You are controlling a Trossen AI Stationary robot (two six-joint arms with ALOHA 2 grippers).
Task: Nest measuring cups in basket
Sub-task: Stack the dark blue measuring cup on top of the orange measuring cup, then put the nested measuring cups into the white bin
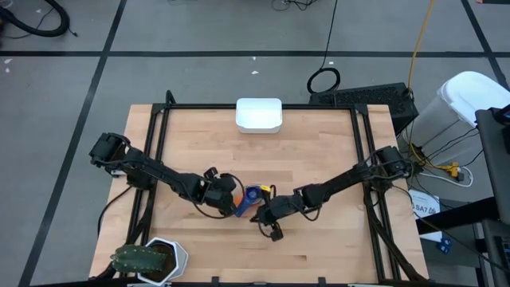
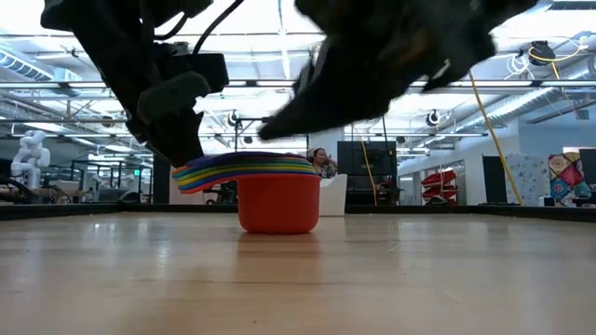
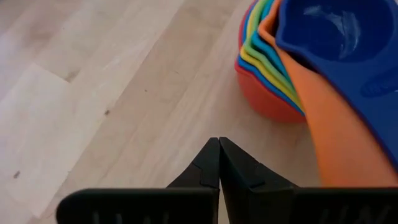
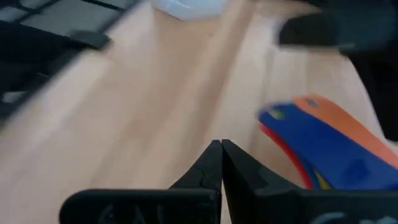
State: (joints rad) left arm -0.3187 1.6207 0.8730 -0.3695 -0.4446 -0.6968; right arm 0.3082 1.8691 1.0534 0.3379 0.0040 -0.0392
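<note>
The measuring cups [image 1: 249, 198] sit nested in one stack near the middle of the desk [image 1: 319, 143], red cup at the bottom and a blue one on top, handles fanned to one side. The left gripper [image 1: 232, 201] is fully closed, its fingers [image 3: 219, 163] pressed together and empty, just beside the stack. The right gripper [image 1: 260, 214] is likewise closed on nothing, next to the stack's handles. The white basket [image 1: 259, 115] stands well apart at the desk's far edge.
</note>
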